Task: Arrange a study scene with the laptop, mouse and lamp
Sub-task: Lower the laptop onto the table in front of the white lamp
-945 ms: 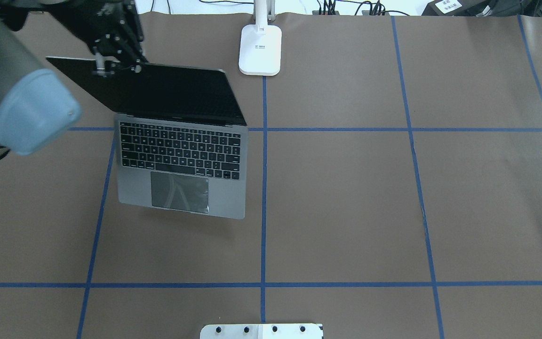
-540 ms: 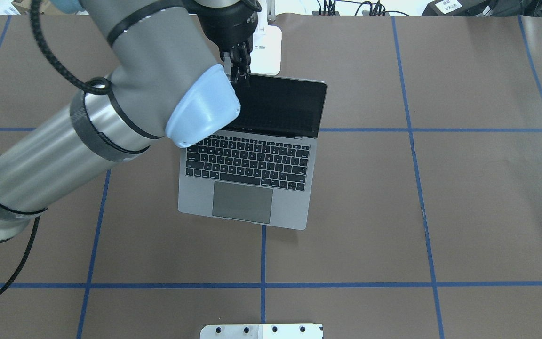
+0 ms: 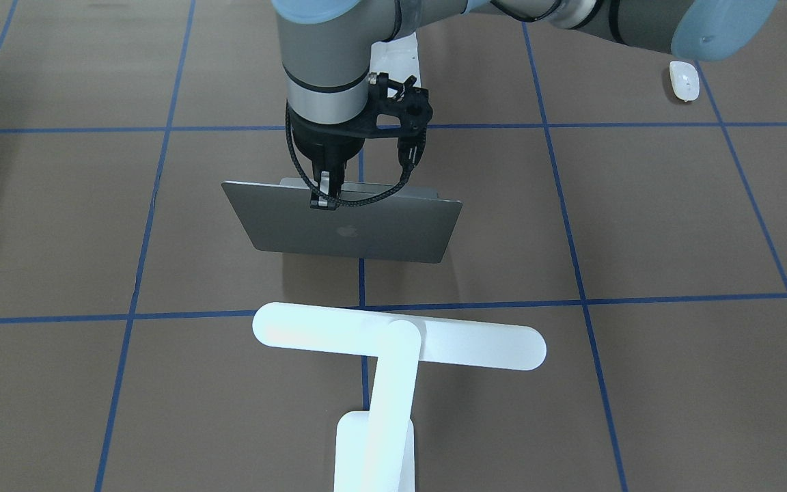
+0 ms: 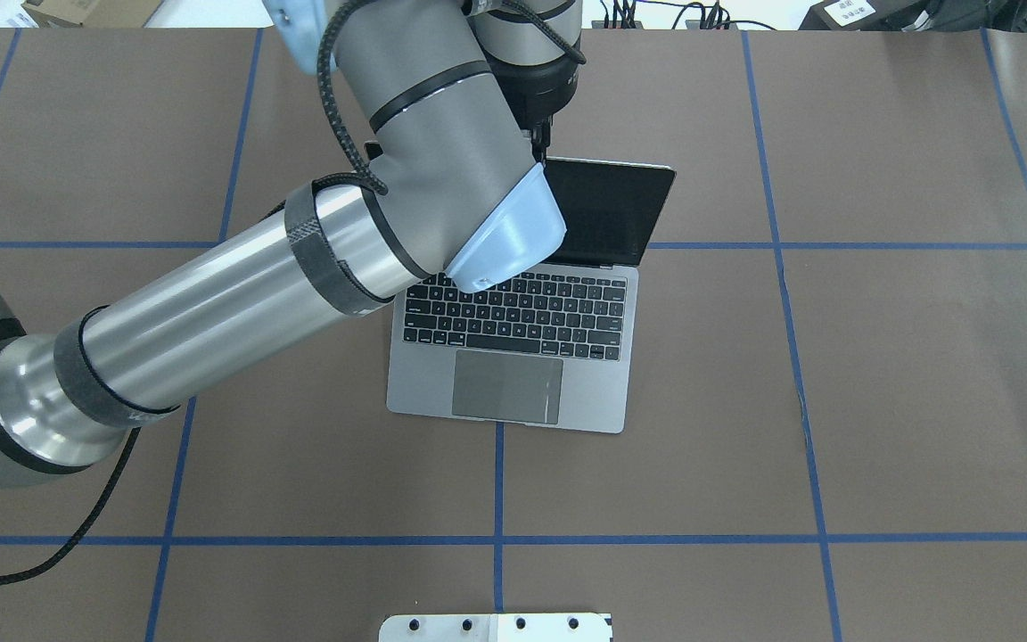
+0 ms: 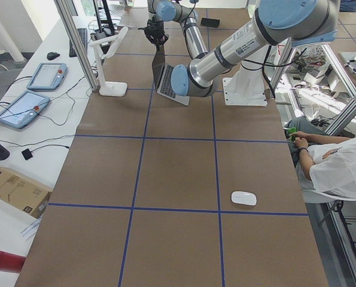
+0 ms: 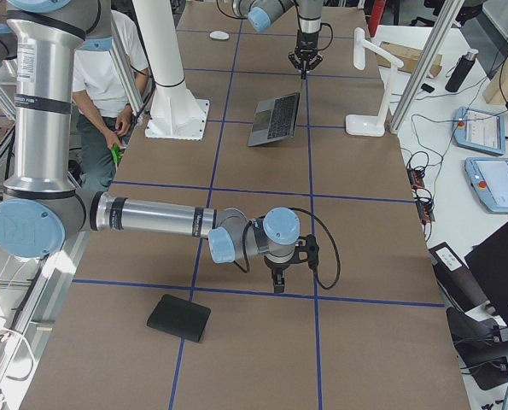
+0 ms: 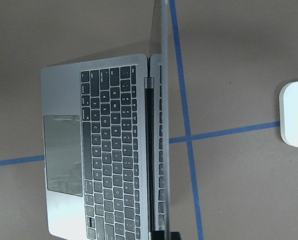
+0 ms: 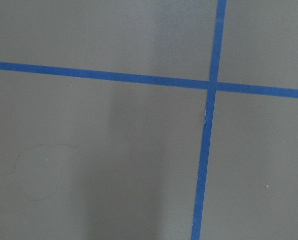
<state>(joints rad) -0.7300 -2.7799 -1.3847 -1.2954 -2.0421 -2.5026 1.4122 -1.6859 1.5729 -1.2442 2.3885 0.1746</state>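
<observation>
Laptop (image 4: 513, 357) has been carried across the bench (image 4: 924, 401) and now hangs in the air near the lamp (image 3: 393, 342), left fingers (image 3: 324, 186) clamped on its lid edge. Right fingers (image 6: 277, 284): empty; open or closed, can't tell. Mouse (image 3: 684, 80) next, probably.

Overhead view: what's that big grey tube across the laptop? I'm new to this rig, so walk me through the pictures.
That tube is the robot's left arm, seen from overhead. Its fingers pinch the lid's top edge on the open laptop; the front view, facing the robot, shows this best. There too are the white lamp and, farther off, the mouse. The side views look along the table; in one, the right arm hangs low near a black pad. Each wrist camera looks straight down.
</observation>
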